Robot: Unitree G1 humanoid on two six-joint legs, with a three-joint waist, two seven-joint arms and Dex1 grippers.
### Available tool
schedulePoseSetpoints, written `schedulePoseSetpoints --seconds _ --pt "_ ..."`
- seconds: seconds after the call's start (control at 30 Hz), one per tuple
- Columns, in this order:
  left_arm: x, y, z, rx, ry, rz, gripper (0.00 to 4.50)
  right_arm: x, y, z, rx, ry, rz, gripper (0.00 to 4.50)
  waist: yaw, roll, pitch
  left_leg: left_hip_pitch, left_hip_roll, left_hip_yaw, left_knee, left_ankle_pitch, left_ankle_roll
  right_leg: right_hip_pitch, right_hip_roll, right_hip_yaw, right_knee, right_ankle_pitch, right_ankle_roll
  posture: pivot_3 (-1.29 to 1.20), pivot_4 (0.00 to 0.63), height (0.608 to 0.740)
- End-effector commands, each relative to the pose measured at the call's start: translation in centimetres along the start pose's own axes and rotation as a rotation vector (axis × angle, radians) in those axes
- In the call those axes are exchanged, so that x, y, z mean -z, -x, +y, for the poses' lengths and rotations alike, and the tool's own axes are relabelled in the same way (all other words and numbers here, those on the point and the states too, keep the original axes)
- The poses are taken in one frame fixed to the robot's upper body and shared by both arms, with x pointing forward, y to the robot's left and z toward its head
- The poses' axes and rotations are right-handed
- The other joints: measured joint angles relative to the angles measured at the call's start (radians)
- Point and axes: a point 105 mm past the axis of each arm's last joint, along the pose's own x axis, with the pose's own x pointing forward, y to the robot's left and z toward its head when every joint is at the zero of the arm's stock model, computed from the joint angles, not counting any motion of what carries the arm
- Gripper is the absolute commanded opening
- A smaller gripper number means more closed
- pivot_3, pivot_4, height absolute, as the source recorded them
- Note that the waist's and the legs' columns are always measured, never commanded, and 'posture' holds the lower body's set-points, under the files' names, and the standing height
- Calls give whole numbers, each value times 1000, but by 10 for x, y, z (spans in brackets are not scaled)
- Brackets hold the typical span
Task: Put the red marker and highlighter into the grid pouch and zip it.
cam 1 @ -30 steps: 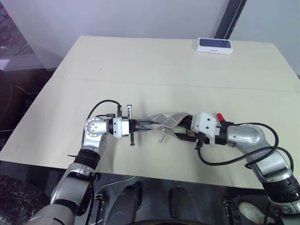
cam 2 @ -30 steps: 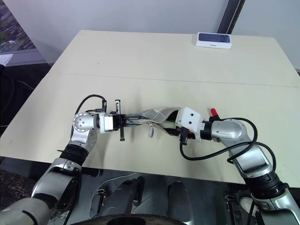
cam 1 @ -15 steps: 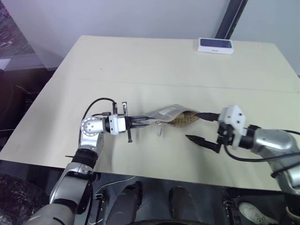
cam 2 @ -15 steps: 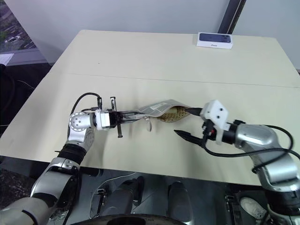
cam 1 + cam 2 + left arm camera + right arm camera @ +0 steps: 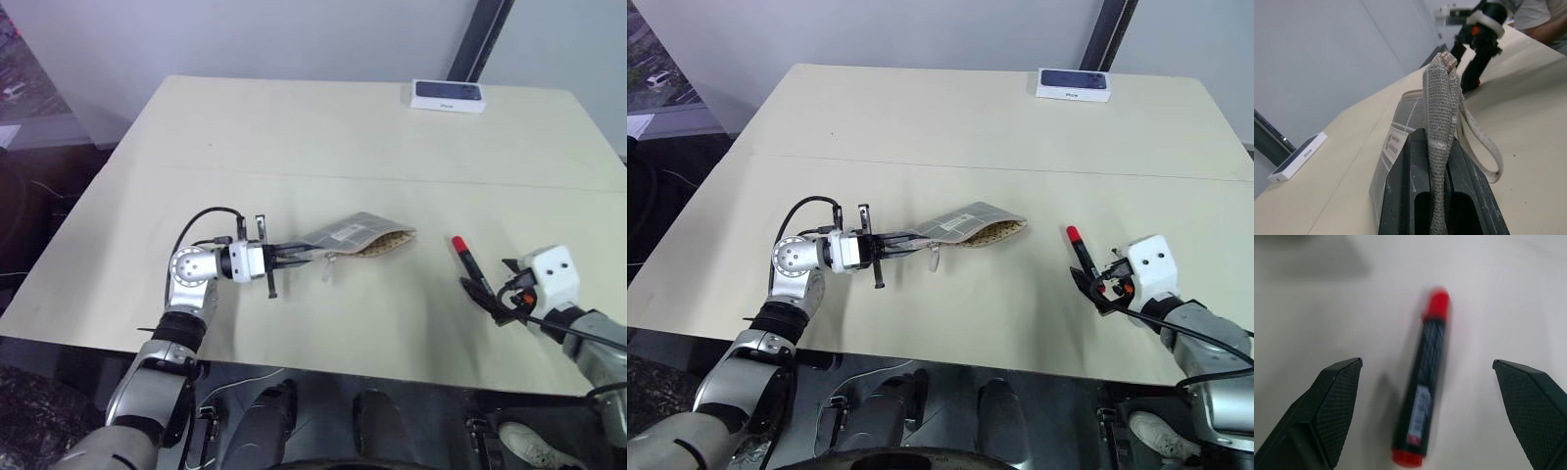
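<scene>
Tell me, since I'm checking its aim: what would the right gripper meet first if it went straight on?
Most likely the red marker: it lies on the table between the open fingers of the right gripper, straight ahead.

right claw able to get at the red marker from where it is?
Probably yes. The right claw is open, its fingers standing either side of the red marker, which lies alone on bare table.

Head eyes look down over table (image 5: 323, 137), left wrist along pouch (image 5: 1442, 112), right wrist close above marker (image 5: 1425, 391)
</scene>
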Motion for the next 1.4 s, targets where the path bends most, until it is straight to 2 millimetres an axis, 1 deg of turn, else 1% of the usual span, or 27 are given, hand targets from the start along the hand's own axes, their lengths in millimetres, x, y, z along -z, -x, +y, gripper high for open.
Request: schedulePoseSetpoints --seconds 0.03,0.1,0.13,0.2,0.3,0.33,0.37,0.43,0.5,0.63,0.7,0.73,0.8,0.9,1.03,1.13,1.23,1.3,1.37,1.4 --pt "-4 -1 6 -8 -39 -9 0 2 -2 1 -5 -49 2 4430 1 0 0 0 0 0 0 0 0 0 0 0 0 0 0 0 150 740" --pt "-4 -1 6 -6 -42 -8 0 9 -3 -6 32 -64 27 3916 1 0 0 0 0 0 0 0 0 0 0 0 0 0 0 0 150 740" --pt "-4 -1 6 -6 -43 -8 0 8 -3 -7 28 -81 20 3617 1 0 0 0 0 0 0 0 0 0 0 0 0 0 0 0 150 740" --pt "-5 -1 7 -8 -47 -7 0 6 -3 -4 -7 -97 15 2616 2 0 0 0 0 0 0 0 0 1 0 0 0 0 0 0 150 740" --pt "-5 -1 7 -8 -48 -6 0 -9 -2 6 -95 -76 -47 1027 1 0 0 0 0 0 0 0 0 1 0 0 0 0 0 0 150 740" --pt "-5 -2 6 -8 -48 -6 0 -18 1 13 -142 -44 -86 636 1 0 0 0 0 0 0 0 0 1 0 0 0 0 0 0 150 740" --pt "-5 -2 6 -8 -48 -7 0 -28 4 21 -197 2 -131 379 1 0 0 0 0 0 0 0 0 1 0 0 0 0 0 0 150 740" --pt "-5 -2 5 -7 -49 -7 0 -38 11 34 -281 49 -171 386 0 0 0 0 0 0 0 0 0 1 0 0 0 0 0 0 150 740" --pt "-5 -2 5 -6 -50 -9 0 -39 17 41 -338 104 -162 386 1 0 0 0 0 0 0 0 0 1 0 0 0 0 0 0 150 740" --pt "-5 -3 5 -6 -51 -12 0 -49 28 57 -460 133 -219 386 2 -1 0 0 0 0 0 0 0 1 0 -1 0 0 0 0 150 740" --pt "-5 -4 5 -6 -53 -13 0 -45 33 61 -501 216 -196 386 2 -1 0 0 0 0 0 0 0 1 0 -1 0 0 0 0 150 740" --pt "-5 -4 5 -5 -55 -14 0 -40 33 62 -510 258 -166 386 2 -1 0 0 0 0 0 0 0 1 0 -1 0 0 0 0 150 740" --pt "-5 -5 5 -2 -57 -17 0 -37 27 60 -498 321 -145 386 1 -1 0 0 0 0 1 0 0 1 0 -1 0 0 0 0 150 740" --pt "-6 -7 4 11 -66 -22 0 -47 17 61 -487 323 -199 386 -2 -1 0 0 0 0 1 0 0 1 0 -1 0 0 0 0 150 740" --pt "-7 -8 2 28 -65 -26 0 -60 10 66 -508 325 -248 386 2 -1 1 0 0 0 1 0 0 1 0 0 0 0 0 0 150 740" --pt "-8 -9 2 45 -71 -28 0 -62 5 69 -534 399 -241 386 2 -1 1 0 0 0 1 0 0 1 0 0 -1 0 0 0 150 740" --pt "-11 -12 3 55 -70 -45 0 -65 -4 79 -585 513 -234 386 2 -1 1 0 0 0 1 0 0 1 0 -1 -1 0 0 0 150 740" --pt "-13 -14 5 58 -73 -57 0 -69 -9 82 -596 555 -244 386 -1 -1 1 0 0 0 1 0 0 1 0 -1 0 0 0 0 150 740" --pt "-15 -19 5 59 -73 -78 0 -72 -15 88 -617 557 -257 386 0 -1 1 0 0 0 1 0 0 1 0 -1 0 0 0 0 150 740" --pt "-17 -21 5 61 -73 -88 0 -71 -18 91 -627 595 -258 386 1 -1 1 0 0 0 1 0 0 1 0 -1 0 0 0 0 150 740"
